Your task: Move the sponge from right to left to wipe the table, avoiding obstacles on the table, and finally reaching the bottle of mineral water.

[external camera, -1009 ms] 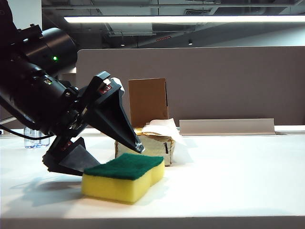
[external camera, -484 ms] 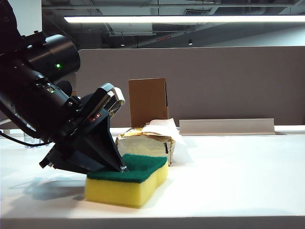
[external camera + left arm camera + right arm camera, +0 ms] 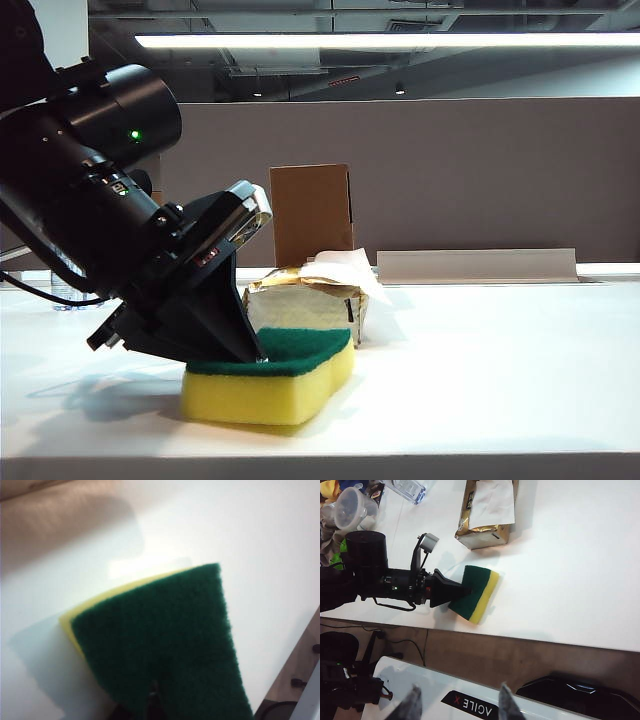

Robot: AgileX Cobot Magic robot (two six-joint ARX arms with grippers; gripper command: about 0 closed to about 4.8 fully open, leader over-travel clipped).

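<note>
The sponge, yellow with a green top, lies on the white table near its front edge. My left gripper slants down from the left, jaws shut, and its tips press on the green top at the sponge's left end. The left wrist view shows the sponge in the lower middle of the frame, with the gripper tip on it. From above, the left gripper meets the sponge. My right gripper hangs open and empty off the table, over the robot's base. The bottle of mineral water shows only partly.
The silvery tissue pack with white tissue sits just behind the sponge, and the brown cardboard box stands behind that. The tissue pack is a short gap from the sponge. A clear plastic container lies beyond the bottle. A grey partition backs the table.
The left gripper went from wide open around the sponge's end to shut, and its tips came down on the green top. The sponge shifted slightly right. The right arm kept still.
</note>
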